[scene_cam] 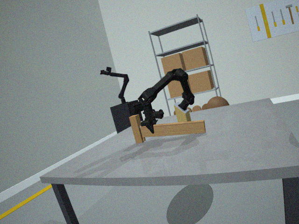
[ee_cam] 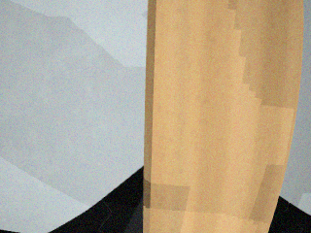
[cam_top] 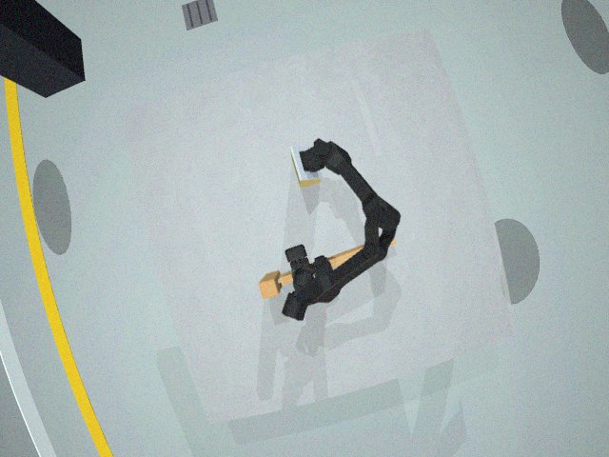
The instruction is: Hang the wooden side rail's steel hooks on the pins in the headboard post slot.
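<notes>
The hand (scene_cam: 149, 125) pinches the side rail (scene_cam: 177, 128) right by the headboard post (scene_cam: 136, 129), near the counter's (scene_cam: 217, 154) middle.

grey walls, a metal shelf (scene_cam: 186, 60) of cardboard boxes (scene_cam: 187, 71), perhaps a tool board (scene_cam: 275, 20).

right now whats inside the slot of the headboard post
The side rail end meets the headboard post, with the gripper shut on the rail. Hooks and pins are hidden.

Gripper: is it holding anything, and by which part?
Yes. The gripper is shut on the wooden side rail, gripping it near the end that meets the headboard post.
</notes>
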Controlling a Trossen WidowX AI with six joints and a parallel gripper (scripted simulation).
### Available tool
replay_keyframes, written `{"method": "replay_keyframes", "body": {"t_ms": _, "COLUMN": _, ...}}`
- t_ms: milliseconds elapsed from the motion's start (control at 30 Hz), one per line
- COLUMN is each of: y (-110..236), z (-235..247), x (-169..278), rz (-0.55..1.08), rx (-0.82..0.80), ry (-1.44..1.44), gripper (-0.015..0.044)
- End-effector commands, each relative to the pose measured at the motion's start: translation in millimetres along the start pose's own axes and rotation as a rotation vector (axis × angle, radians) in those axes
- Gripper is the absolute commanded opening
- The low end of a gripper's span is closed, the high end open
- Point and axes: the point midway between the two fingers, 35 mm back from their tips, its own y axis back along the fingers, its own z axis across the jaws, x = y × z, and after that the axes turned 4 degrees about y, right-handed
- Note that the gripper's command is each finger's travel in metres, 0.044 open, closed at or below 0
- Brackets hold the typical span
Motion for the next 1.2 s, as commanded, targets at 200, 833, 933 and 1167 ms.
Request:
{"method": "replay_keyframes", "body": {"t_ms": 200, "y": 0, "z": 0, "x": 0, "rz": 0.000, "rx": 0.000, "ry": 0.000, "gripper": 0.0289}}
{"method": "replay_keyframes", "body": {"t_ms": 833, "y": 40, "z": -3, "x": -23, "rz": 0.007, "rx": 0.009, "ry": 0.004, "gripper": 0.0440}}
{"method": "replay_keyframes", "body": {"t_ms": 933, "y": 40, "z": -3, "x": -30, "rz": 0.007, "rx": 0.009, "ry": 0.004, "gripper": 0.0440}}
{"method": "replay_keyframes", "body": {"t_ms": 1167, "y": 40, "z": -3, "x": -30, "rz": 0.007, "rx": 0.009, "ry": 0.004, "gripper": 0.0440}}
